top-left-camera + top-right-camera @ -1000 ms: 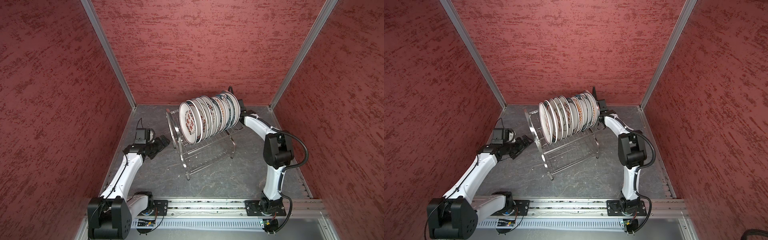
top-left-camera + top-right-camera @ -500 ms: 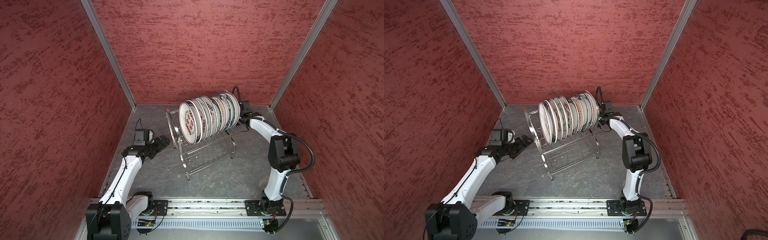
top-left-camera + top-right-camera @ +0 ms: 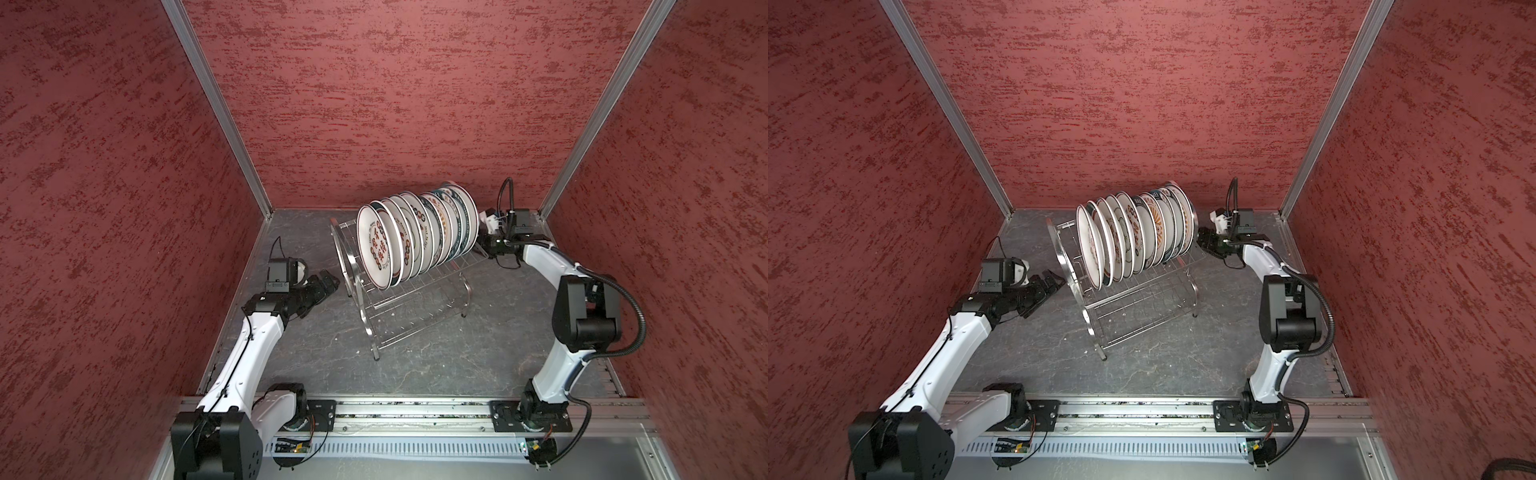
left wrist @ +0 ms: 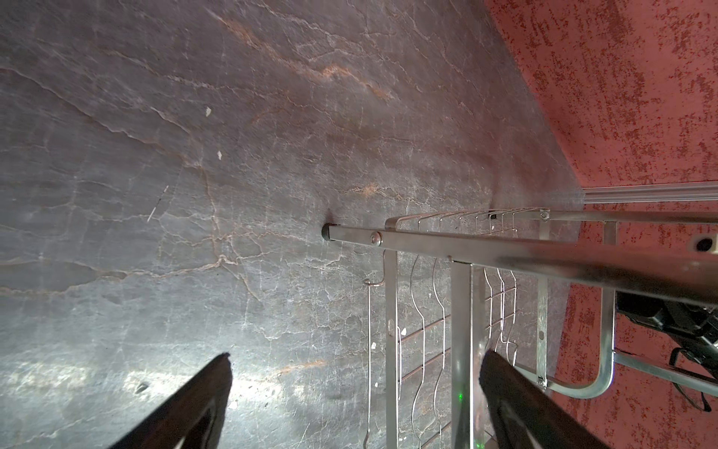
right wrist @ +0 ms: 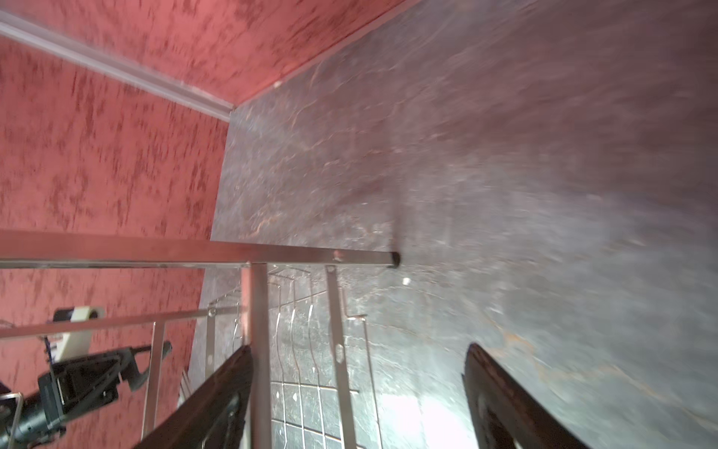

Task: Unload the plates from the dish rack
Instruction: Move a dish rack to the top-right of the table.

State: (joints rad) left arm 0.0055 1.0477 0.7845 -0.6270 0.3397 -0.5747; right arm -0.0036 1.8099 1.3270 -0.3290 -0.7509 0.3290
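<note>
steel wire makes the dish rack [image 3: 409, 309]. it stands slanted on the dark, stone-like desk [image 3: 436, 365], closer to the far edge than to the near one and about halfway between the side edges. the plates [image 3: 376, 249] stand on edge in one tight row on its upper shelf, all leaning the same way. the front plate shows red and black characters, and some plates behind it have dark rims.

the left gripper [image 3: 328, 284] is well above the desk, just beside the arched end loop of the rack that faces the left edge. its jaws are wide apart with nothing between them.

the right gripper [image 3: 482, 241] is at the other end of the rack, just behind the last plate, near the far right corner of the desk. its jaws are also wide and grip nothing. in the blurred right wrist view a steel bar of the rack stands just inside one finger [image 5: 217, 392]; i cannot tell if they touch.
</note>
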